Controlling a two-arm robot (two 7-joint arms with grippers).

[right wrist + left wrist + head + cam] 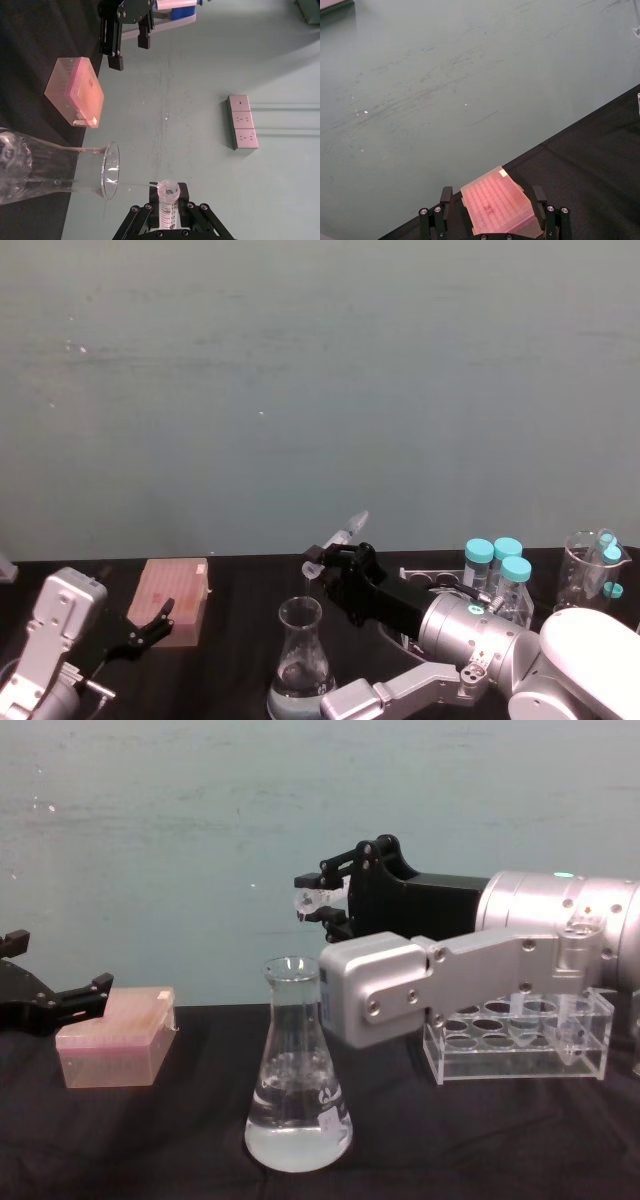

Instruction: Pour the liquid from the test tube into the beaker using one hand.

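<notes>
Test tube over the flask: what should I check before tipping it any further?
1. Grip: the right pincer is shut on the test tube. Ok.
2. Aim: the tube's mouth sits above the conical flask rim in the head and chest views. Ok.
3. Flask: upright on the table, with clear liquid pooled in its base. Ok.
4. Liquid left in the tube: cannot tell.
5. Left pincer: open, parked by the pink pipette-tip box, well away from the flask. Ok.
</notes>
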